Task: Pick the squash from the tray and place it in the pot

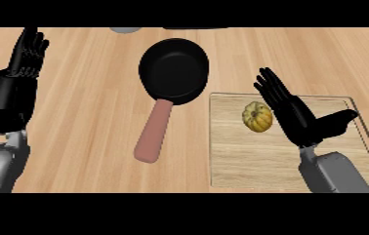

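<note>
The pot (173,70) lies on the tabletop (79,112) near the middle, towards the far side, its handle (153,136) running back towards the robot and slightly left. The tray (245,166) lies right of the handle and nearer than the pot's bowl, its far left corner just beside the pot's rim. The squash (257,116) sits on the tray in its far left part. Just right of the squash, over the tray, is the right hand (292,114), its straight fingers (272,85) pointing far and left. The left hand (25,58) rests at the view's left edge, well apart from the pot
</note>
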Motion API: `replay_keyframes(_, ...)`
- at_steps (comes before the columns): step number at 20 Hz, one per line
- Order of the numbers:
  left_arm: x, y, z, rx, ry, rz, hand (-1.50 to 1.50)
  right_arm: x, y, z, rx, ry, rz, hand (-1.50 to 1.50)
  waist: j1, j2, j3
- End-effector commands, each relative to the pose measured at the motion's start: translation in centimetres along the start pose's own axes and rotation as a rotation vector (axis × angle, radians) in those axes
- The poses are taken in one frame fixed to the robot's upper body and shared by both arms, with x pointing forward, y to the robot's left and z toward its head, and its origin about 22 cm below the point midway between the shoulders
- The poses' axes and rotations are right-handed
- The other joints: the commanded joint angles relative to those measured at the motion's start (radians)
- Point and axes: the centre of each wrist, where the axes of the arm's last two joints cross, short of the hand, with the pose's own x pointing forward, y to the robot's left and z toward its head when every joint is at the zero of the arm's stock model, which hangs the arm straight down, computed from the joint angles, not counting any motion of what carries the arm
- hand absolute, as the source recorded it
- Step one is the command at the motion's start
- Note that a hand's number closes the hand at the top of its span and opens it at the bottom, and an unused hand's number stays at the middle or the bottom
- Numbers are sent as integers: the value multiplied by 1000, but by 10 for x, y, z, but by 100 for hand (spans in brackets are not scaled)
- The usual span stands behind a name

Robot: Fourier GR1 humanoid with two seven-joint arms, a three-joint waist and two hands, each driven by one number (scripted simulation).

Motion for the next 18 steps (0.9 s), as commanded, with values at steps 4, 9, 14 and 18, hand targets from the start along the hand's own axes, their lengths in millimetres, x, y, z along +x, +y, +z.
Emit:
replay_keyframes(4,-13,-45,14,-62,246,199,0,8,25,-37,116,279,335,-150,73,21,-21)
replay_keyframes(9,-37,-68,39,-109,445,294,0,72,-23,-47,72,209,1081,-150,65,-4,-31)
replay_keyframes(14,-28,-83,44,-102,520,359,0,96,48,-54,279,9,1283,-150,33,2,-18)
replay_keyframes(18,-14,-76,43,-97,513,335,0,146,74,-54,281,119,1502,-150,29,-6,-19)
